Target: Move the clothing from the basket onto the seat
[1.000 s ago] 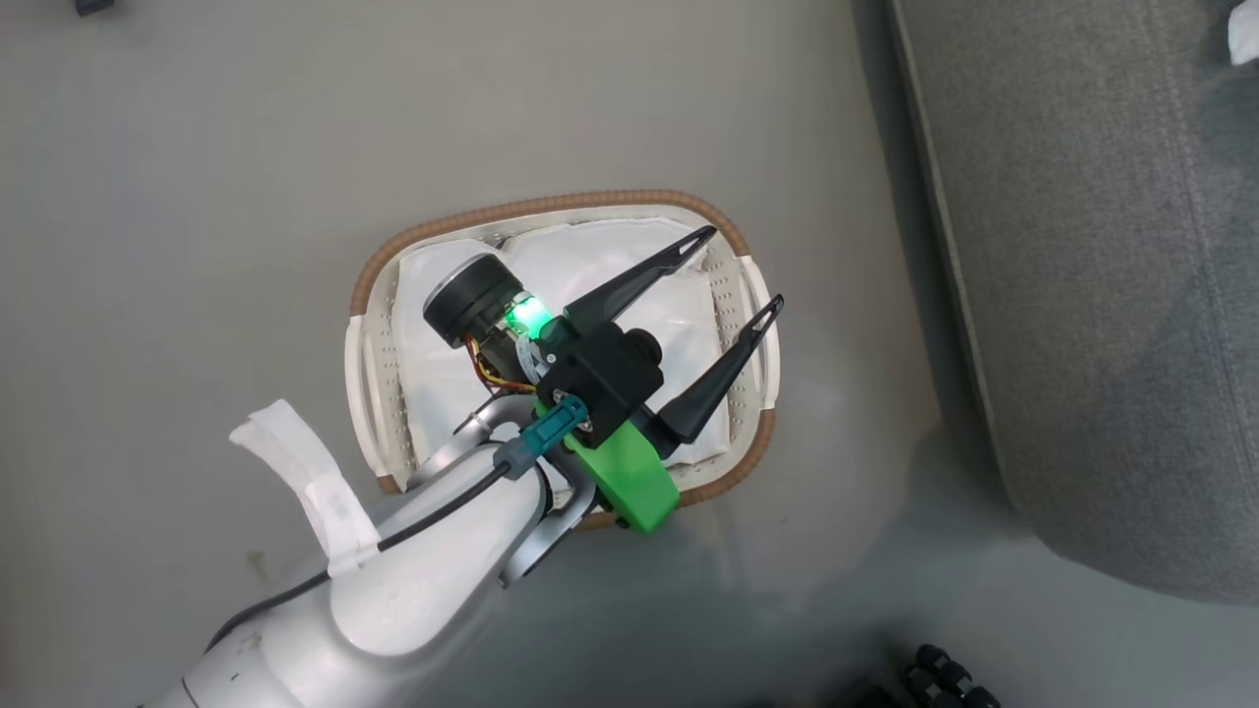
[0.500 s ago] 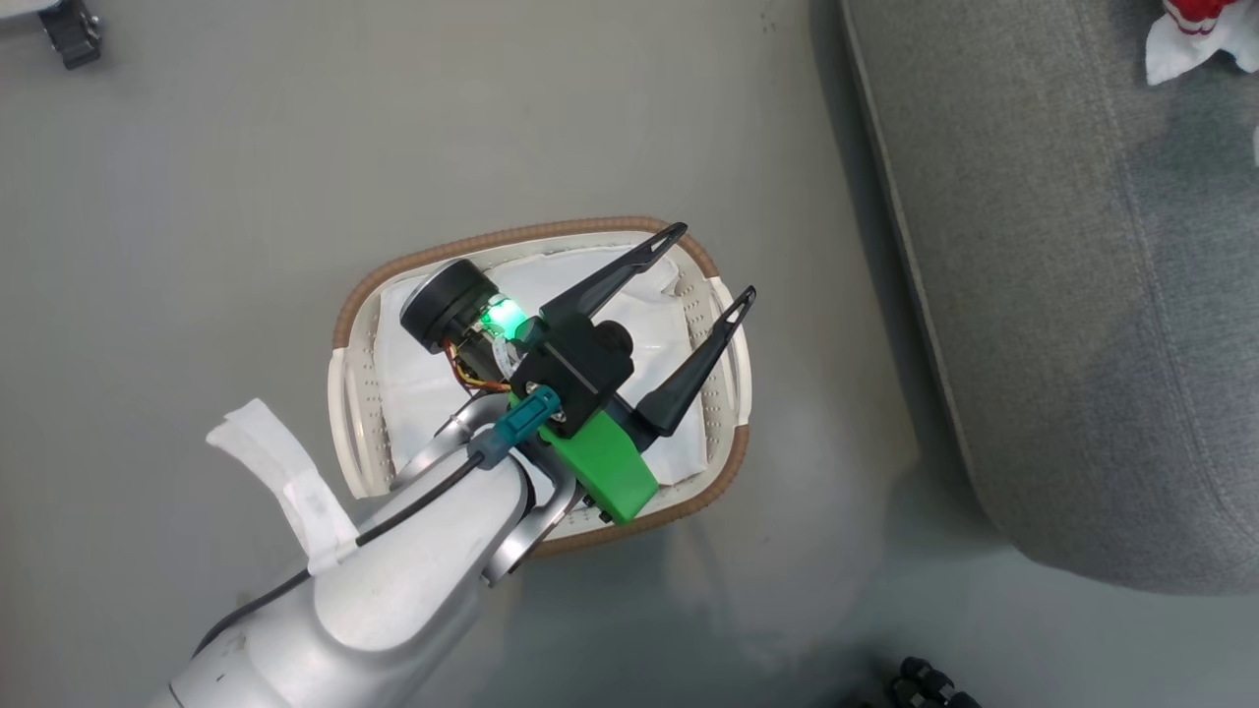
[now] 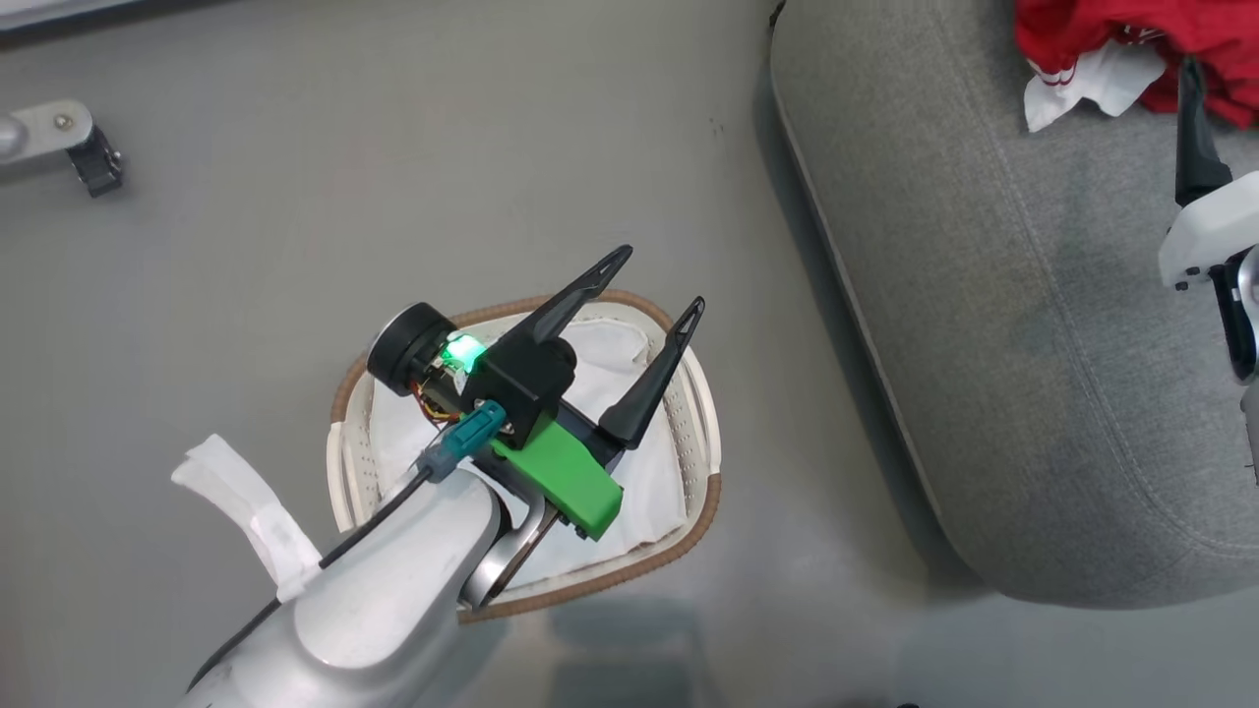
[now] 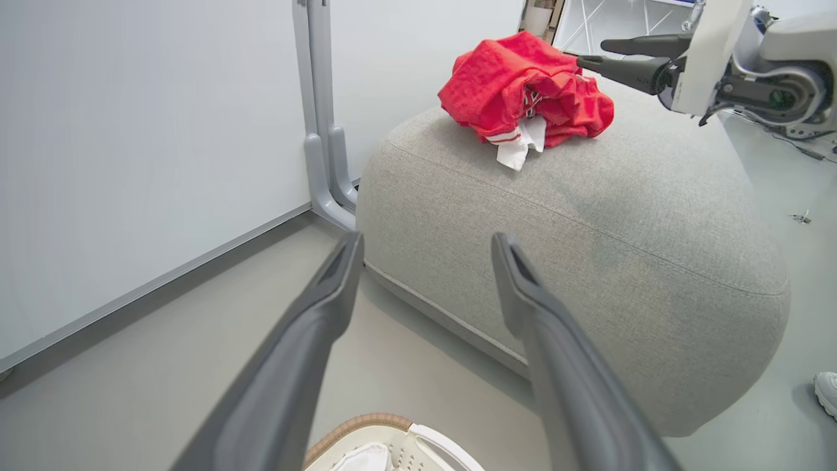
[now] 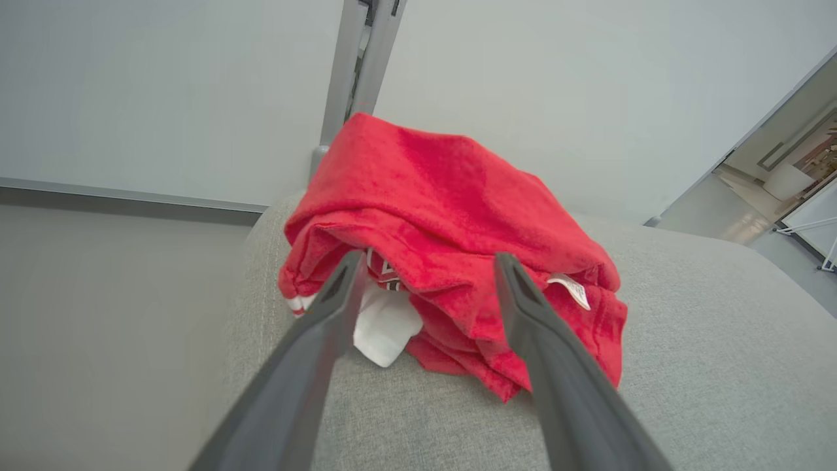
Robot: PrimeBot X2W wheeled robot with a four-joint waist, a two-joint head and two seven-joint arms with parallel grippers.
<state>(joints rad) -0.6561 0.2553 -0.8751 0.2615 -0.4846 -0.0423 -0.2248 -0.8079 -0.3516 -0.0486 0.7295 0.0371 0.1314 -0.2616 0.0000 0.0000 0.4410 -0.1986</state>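
Fabric snag: the right gripper [image 5: 428, 260] has its jaws spread wide with nothing clamped, tips right up against the jerseys [image 5: 444, 216]. If it pulls away carelessly, a fold could hook on a fingertip and trail off with it.
Seat edge: the heap lies at about one o'clock in the head view, up on the grey sofa seat [image 3: 1033, 295] and close to its rounded edge. My read is that a drag toward that curve could send cloth this thin slithering to the floor [image 3: 295, 246].
Basket: it's at six o'clock, a cream basket [image 3: 703, 521] standing on the floor beside the seat, well apart from the heap. The white liner [image 3: 639, 492] is showing and I can spot no red, though the left arm [image 3: 393, 590] hides part of the inside, so I can't call it cleared.
Over the basket: the left gripper [image 3: 661, 279] hovers there, fingers fully apart, carrying nothing.
Liner mix-up: if that one dips now, the only thing it looks likely to catch is the liner, which isn't the cargo. A pinch there could lift the sheet or tip a basket that looks light.
Jerseys, the look: they are bright red and thin, crumpled into a loose mound with folds piled on folds. In the right wrist view a white panel [image 5: 386, 327] pokes out at seven o'clock of the heap, with a sliver of stripe trim beside it. A small white label [image 5: 570, 288] sits at four o'clock, and a bit of print is tucked into the middle fold, too buried to read.
Handling guess: the cloth looks limp and shapeless, so it should settle where it's dropped and move with anything that brushes it.
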